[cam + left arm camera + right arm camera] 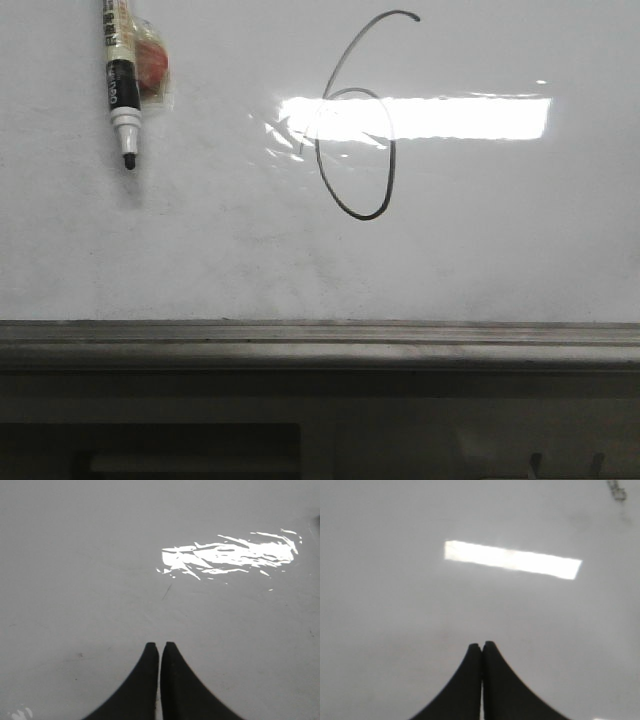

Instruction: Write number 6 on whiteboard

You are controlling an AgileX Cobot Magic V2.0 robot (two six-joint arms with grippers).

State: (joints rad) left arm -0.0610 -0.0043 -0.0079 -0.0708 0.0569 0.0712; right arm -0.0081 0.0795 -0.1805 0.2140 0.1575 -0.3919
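Note:
The whiteboard (200, 250) fills the front view, glossy white with a bright rectangular reflection. The number 6 (356, 150) is drawn on it as a thin dark line, a tall narrow loop with a curved tail at the top middle. A marker (120, 80) lies on the board at the top left, black tip pointing down, uncapped. Neither gripper shows in the front view. My left gripper (160, 645) is shut and empty over bare board. My right gripper (481, 644) is shut and empty over bare board.
A red object in clear wrap (152, 65) lies right beside the marker. A grey metal ledge (320, 340) runs along the board's near edge. A short dark stroke (166, 591) marks the board in the left wrist view. A dark smudge (616, 489) shows in the right wrist view's corner.

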